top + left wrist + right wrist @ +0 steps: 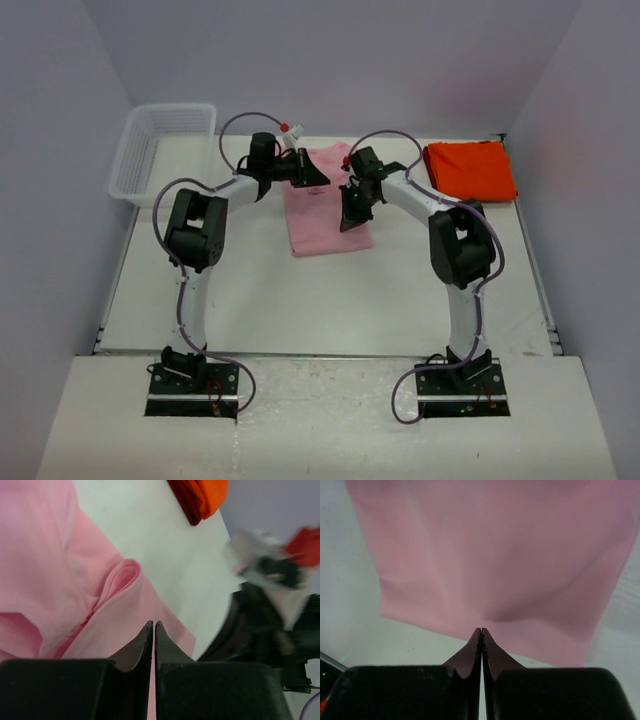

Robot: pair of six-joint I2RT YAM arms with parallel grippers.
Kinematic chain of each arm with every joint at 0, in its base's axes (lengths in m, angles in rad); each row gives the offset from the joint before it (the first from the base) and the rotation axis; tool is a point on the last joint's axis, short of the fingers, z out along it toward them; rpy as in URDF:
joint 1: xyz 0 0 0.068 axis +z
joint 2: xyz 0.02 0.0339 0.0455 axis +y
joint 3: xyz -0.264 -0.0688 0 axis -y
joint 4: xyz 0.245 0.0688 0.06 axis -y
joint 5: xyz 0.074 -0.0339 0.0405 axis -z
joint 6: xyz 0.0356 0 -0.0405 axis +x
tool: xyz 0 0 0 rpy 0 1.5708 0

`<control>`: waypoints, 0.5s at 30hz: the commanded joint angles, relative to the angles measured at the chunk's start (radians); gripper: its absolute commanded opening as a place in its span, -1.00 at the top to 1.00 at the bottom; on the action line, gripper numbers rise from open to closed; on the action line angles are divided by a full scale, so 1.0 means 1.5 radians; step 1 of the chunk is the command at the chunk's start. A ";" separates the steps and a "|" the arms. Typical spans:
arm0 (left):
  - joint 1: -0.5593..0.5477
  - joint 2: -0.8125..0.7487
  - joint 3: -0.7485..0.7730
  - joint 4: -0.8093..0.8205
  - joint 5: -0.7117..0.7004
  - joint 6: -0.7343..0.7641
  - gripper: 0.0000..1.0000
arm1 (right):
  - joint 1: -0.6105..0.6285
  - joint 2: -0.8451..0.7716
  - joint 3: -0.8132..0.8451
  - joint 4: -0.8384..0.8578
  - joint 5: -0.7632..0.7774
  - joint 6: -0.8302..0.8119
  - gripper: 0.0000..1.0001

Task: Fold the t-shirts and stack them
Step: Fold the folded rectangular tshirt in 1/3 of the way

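The light pink t-shirt (pixel 322 205) lies folded into a long strip at mid-table. The orange-red t-shirt (pixel 470 170) lies folded at the back right. My left gripper (pixel 314 177) is over the pink shirt's far end. In the left wrist view its jaws (pixel 153 625) are shut just above the pink cloth (pixel 50 570), near a raised fold, with nothing seen between them. My right gripper (pixel 352 214) is at the strip's right edge. In the right wrist view it (pixel 481 630) is shut, tips at the near edge of the pink cloth (pixel 495 545).
A white mesh basket (pixel 160 150) stands at the back left corner. The orange shirt's corner (pixel 205 495) and my right arm (pixel 270 605) show in the left wrist view. Bare white table (pixel 300 300) lies in front of the pink shirt.
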 commanded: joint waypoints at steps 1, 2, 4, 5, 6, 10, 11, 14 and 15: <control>-0.011 -0.126 0.022 -0.108 -0.068 0.113 0.92 | -0.003 0.022 0.050 -0.013 0.005 -0.027 1.00; -0.012 -0.139 0.018 -0.142 -0.102 0.121 0.89 | -0.002 0.032 0.052 -0.012 -0.001 -0.027 1.00; -0.017 -0.175 0.005 -0.168 -0.124 0.133 0.89 | -0.003 0.038 0.054 -0.005 -0.019 -0.022 1.00; -0.021 -0.197 -0.023 -0.174 -0.136 0.131 0.88 | -0.002 0.039 0.052 0.001 -0.026 -0.020 1.00; -0.024 -0.210 -0.041 -0.176 -0.143 0.121 0.89 | -0.002 0.039 0.049 0.006 -0.034 -0.017 1.00; -0.044 -0.271 -0.150 -0.166 -0.196 0.084 0.91 | -0.002 0.046 0.042 0.013 -0.038 -0.003 1.00; -0.048 -0.294 -0.188 -0.166 -0.215 0.079 0.92 | -0.003 0.050 0.042 0.012 -0.040 0.001 1.00; -0.068 -0.334 -0.250 -0.168 -0.240 0.058 0.94 | -0.002 0.068 0.038 0.013 -0.050 0.011 1.00; -0.083 -0.341 -0.260 -0.171 -0.246 0.058 0.94 | -0.002 0.074 0.039 0.012 -0.049 0.018 1.00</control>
